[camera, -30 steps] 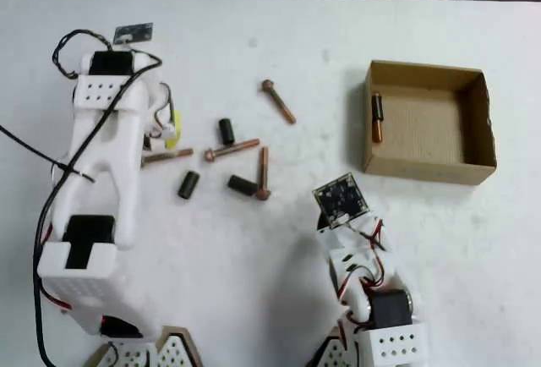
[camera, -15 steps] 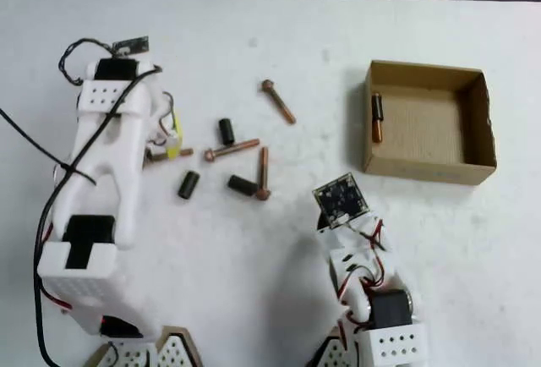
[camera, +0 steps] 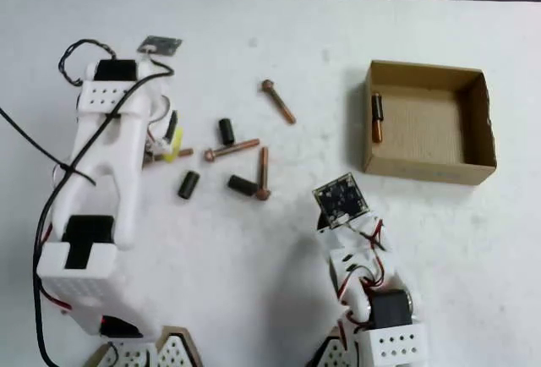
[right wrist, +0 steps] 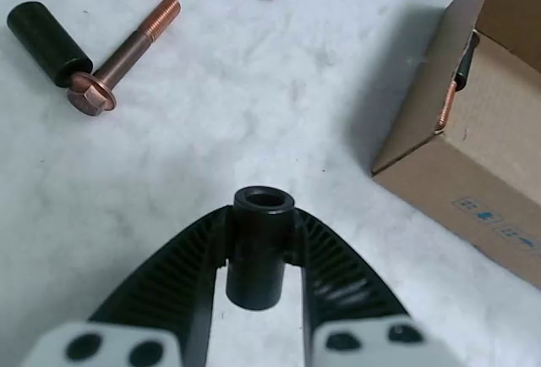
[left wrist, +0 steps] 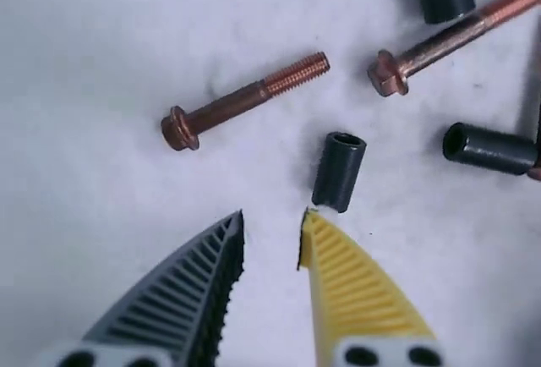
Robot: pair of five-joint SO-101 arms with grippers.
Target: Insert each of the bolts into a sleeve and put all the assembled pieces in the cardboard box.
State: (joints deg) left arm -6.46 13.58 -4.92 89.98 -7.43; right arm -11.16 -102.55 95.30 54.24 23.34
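My left gripper (left wrist: 270, 227) hangs open over the table, nothing between its grey and yellow fingertips. Just beyond the tips lie a copper bolt (left wrist: 245, 101) and a black sleeve (left wrist: 339, 171); the yellow tip nearly touches that sleeve. In the high view this gripper (camera: 172, 134) covers part of a bolt (camera: 182, 153). Three more bolts (camera: 278, 101) (camera: 231, 149) (camera: 264, 172) and three sleeves (camera: 226, 131) (camera: 188, 184) (camera: 243, 185) lie loose mid-table. My right gripper (right wrist: 263, 219) is shut on an upright black sleeve (right wrist: 262, 249). The cardboard box (camera: 473, 122) holds one assembled piece (camera: 376, 117).
The right arm (camera: 372, 299) sits low at the front, left of the box's near corner (right wrist: 380, 168). The left arm's white body (camera: 93, 189) stretches along the table's left side. Bare white table lies between the loose parts and the box.
The left arm's wrist has turned and shifted slightly right, so its gripper now covers part of the leftmost bolt. The right arm and the loose parts have not moved.
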